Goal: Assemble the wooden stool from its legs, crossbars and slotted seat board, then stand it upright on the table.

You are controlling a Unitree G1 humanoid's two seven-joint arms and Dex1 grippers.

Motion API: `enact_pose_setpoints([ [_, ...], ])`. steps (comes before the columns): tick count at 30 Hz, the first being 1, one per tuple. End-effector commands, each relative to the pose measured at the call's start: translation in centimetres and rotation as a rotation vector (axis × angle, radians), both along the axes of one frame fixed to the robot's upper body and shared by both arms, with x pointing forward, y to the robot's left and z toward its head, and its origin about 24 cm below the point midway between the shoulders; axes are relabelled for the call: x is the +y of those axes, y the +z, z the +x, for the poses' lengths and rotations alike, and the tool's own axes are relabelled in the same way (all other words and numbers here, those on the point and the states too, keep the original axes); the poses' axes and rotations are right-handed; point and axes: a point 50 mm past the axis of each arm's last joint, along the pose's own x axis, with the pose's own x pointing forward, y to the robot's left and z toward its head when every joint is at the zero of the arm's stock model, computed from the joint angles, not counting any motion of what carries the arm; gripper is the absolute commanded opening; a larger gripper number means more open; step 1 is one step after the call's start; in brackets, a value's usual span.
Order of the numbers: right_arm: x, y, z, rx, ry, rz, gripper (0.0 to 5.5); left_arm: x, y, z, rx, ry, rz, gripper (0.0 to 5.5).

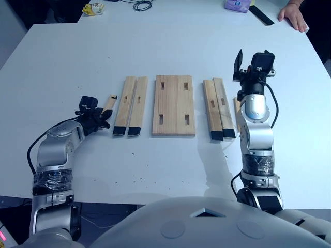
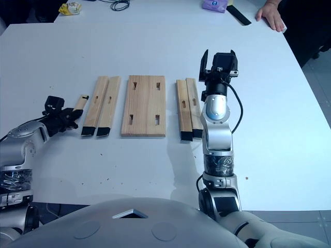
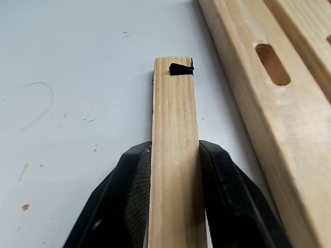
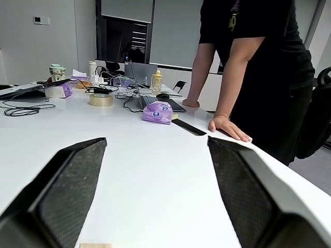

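The slotted seat board (image 1: 174,105) lies flat mid-table. Left of it lie two legs (image 1: 130,106) with black feet; two more legs (image 1: 218,108) lie to its right. A short crossbar (image 1: 109,103) lies at the far left, and my left gripper (image 1: 99,120) is shut on its near end; in the left wrist view the black fingers (image 3: 129,196) press both sides of the crossbar (image 3: 174,155). My right gripper (image 1: 252,58) is raised above the table right of the right-hand legs, open and holding nothing, its pads (image 4: 67,191) wide apart. A small wooden piece (image 1: 236,106) shows beside the right forearm.
At the far edge a person's hand (image 1: 295,18) rests on the table, near a black strip (image 1: 261,14) and a purple packet (image 1: 237,5). A yellow object (image 1: 93,8) sits far left. White tabletop (image 1: 155,165) spreads in front of the parts.
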Motion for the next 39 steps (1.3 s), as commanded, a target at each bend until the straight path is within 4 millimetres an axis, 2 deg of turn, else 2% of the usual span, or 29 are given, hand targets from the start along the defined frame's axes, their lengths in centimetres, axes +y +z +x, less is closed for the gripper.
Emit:
enact_pose_setpoints([
  [1,0.0,-0.1,-0.4,0.003,-0.017,0.002,3.62,1.0,-2.9,-2.1,0.172,0.054,-0.045,1.31],
  [6,0.0,-0.2,-0.7,0.003,-0.033,0.010,3.62,1.5,-3.1,-2.3,0.183,0.044,-0.032,1.31],
  [8,-0.1,-0.1,-0.7,0.001,-0.039,0.011,3.62,1.3,-2.5,-1.8,0.130,0.030,-0.043,1.31],
  [12,-0.2,0.0,-0.5,0.010,-0.019,0.023,3.62,0.1,0.6,0.1,-0.071,-0.022,-0.174,1.31],
  [15,0.5,0.8,0.2,0.001,0.080,0.013,3.62,-0.2,3.1,1.1,-0.206,-0.031,-0.285,1.31],
  [20,2.0,2.8,1.3,0.023,0.440,0.062,3.62,-1.4,8.9,2.3,-0.480,-0.135,-0.509,1.31],
  [23,2.6,3.7,1.1,0.048,0.658,0.110,3.62,-2.0,11.7,2.2,-0.597,-0.208,-0.612,1.31],
  [27,4.1,5.1,-0.1,0.089,0.971,0.291,3.62,-3.7,14.9,1.6,-0.737,-0.373,-0.831,1.31],
  [33,5.0,8.1,-1.9,0.094,1.346,0.424,3.62,-7.3,17.6,0.6,-0.794,-0.625,-1.040,1.31],
  [39,5.1,10.9,-2.1,0.134,1.538,0.577,3.62,-9.2,18.3,-0.3,-0.800,-0.741,-1.116,1.31],
])
